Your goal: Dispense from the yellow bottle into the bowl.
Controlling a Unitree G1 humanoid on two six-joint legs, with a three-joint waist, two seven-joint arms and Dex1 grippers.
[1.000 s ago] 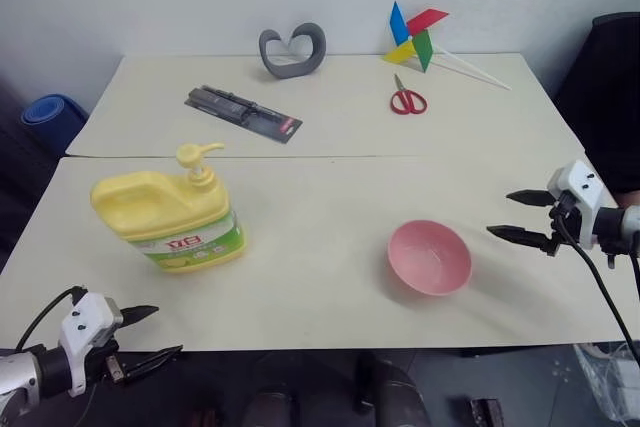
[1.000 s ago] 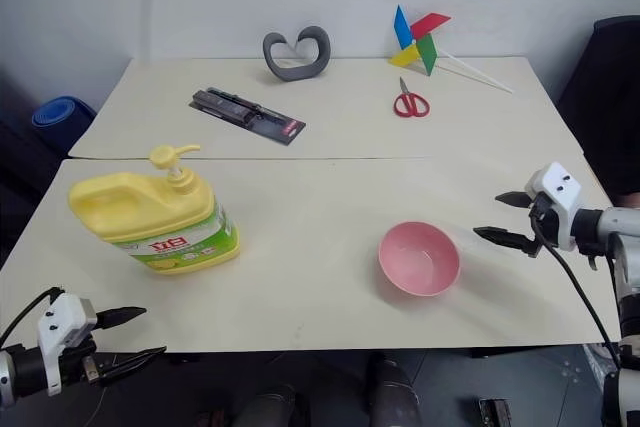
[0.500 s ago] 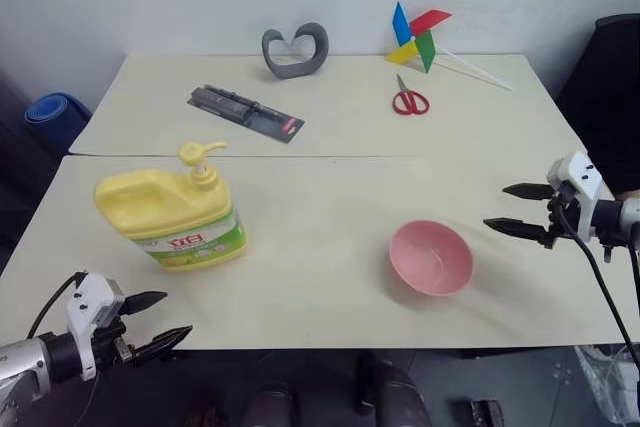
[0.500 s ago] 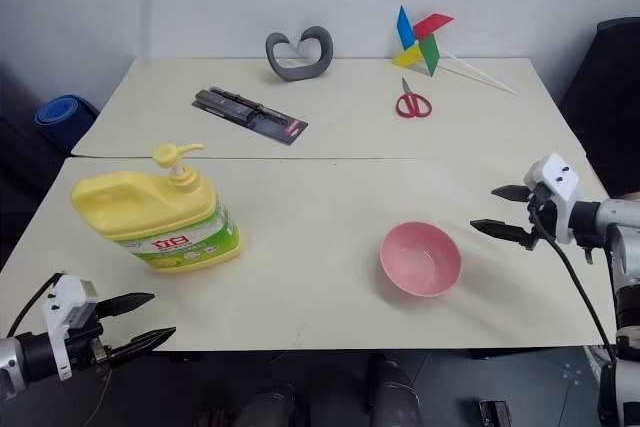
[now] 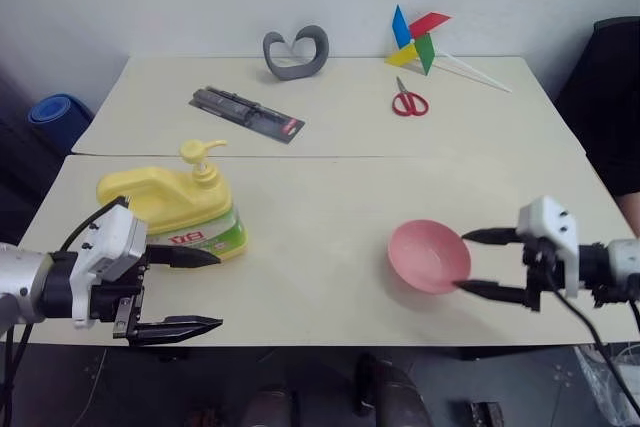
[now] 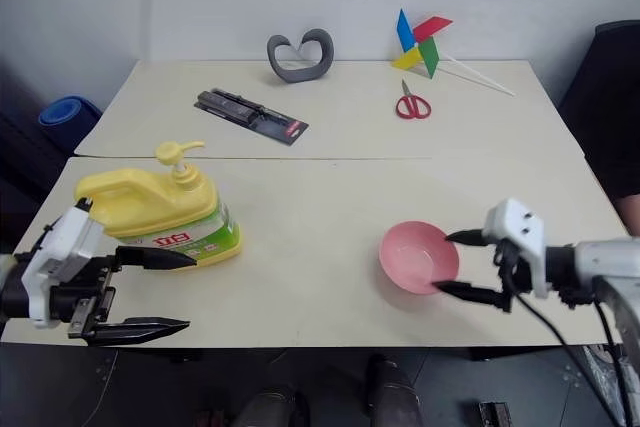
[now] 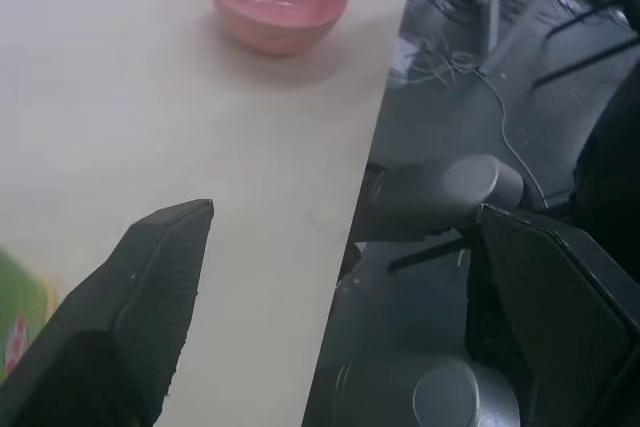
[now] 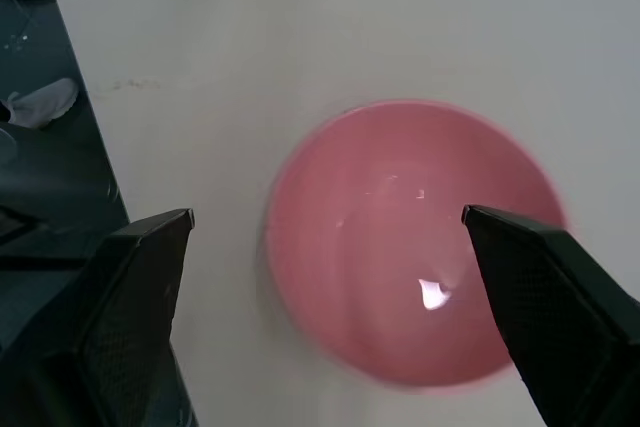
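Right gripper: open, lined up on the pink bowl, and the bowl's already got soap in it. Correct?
Not quite. The right gripper is open and lined up on the bowl, but the bowl is empty; the right wrist view shows a bare pink inside.

The left gripper [image 5: 195,292] reaches in from the left, fingers spread wide and pointing right. The right gripper [image 5: 478,263] points left, fingers likewise spread.
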